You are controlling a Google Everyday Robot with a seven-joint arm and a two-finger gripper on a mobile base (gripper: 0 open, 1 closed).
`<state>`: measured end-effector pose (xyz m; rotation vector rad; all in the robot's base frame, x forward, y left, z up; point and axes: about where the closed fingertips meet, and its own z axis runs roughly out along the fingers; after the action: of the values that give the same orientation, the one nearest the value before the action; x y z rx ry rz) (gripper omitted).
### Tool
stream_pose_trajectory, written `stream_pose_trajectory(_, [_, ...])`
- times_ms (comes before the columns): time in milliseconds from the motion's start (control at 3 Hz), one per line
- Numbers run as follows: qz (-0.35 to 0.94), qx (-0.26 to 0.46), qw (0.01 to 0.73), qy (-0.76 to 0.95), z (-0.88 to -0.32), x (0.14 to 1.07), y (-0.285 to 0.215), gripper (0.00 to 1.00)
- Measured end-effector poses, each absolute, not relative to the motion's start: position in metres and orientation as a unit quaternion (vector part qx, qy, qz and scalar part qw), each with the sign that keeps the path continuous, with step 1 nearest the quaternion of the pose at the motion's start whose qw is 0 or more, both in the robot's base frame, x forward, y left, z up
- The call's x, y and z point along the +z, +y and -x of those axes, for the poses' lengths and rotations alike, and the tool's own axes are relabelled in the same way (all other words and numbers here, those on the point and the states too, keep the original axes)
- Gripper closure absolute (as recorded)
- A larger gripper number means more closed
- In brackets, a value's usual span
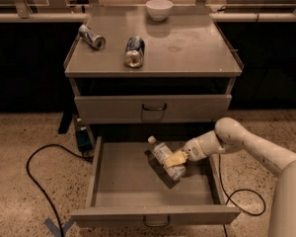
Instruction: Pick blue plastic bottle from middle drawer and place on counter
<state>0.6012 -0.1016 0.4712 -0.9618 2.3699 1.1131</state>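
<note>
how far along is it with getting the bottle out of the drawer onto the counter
Done: the middle drawer stands open. In hand: the tool is inside it, closed on the blue plastic bottle, which sits tilted above its shadow. Left: lifting it out and setting it on the counter.

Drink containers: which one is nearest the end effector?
The blue plastic bottle, gripped by the end effector inside the open drawer; both cans lie on the counter.
</note>
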Motion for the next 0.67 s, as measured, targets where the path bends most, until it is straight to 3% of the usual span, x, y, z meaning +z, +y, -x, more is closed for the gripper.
stream_pose_trajectory(667, [0.361, 0.457, 0.196, 0.789, -0.6101, 0.5402, -0.1135, 1.0])
